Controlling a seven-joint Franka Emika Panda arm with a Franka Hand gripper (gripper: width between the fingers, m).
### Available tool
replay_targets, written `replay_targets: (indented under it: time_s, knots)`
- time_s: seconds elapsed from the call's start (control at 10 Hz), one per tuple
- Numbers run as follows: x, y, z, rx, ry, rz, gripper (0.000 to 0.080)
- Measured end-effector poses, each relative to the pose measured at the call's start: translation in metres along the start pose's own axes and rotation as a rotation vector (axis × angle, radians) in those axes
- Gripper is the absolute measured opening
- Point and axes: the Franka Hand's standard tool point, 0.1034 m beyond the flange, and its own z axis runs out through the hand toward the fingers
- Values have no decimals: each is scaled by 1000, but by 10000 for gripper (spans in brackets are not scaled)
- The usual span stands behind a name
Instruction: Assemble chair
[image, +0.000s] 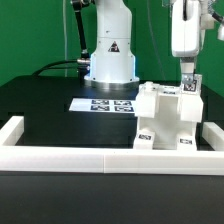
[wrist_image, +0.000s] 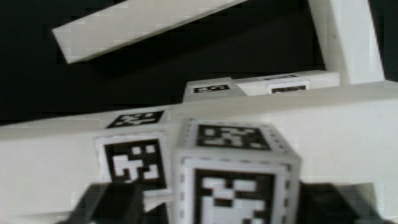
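The white chair (image: 165, 115) stands partly built at the exterior view's right, a blocky body with tagged posts on top. My gripper (image: 186, 88) hangs straight down over its far right post. In the wrist view that tagged post (wrist_image: 231, 175) fills the space between my two dark fingers (wrist_image: 107, 205), one on each side of it. My gripper (wrist_image: 231, 207) is closed on the post, with its fingers pressed against it. A second tagged post (wrist_image: 134, 150) stands just beside the first. More tagged chair parts (wrist_image: 249, 88) lie beyond.
The marker board (image: 105, 104) lies flat on the black table in front of the robot base (image: 108, 60). A low white border rail (image: 100, 160) runs along the front and up both sides. A white bar (wrist_image: 178, 35) crosses the wrist view beyond the chair.
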Motion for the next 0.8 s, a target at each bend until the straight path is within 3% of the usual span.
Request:
replay_targets:
  time_s: [0.1,0.2,0.3,0.8]
  knots:
    - [-1,0,0,-8,1,-43,461]
    - [-3,2,-1,-24,1,-115,607]
    - [-4,3,-2,-38,6,-202,638]
    - [-7,0,-3,-50,5,-712,649]
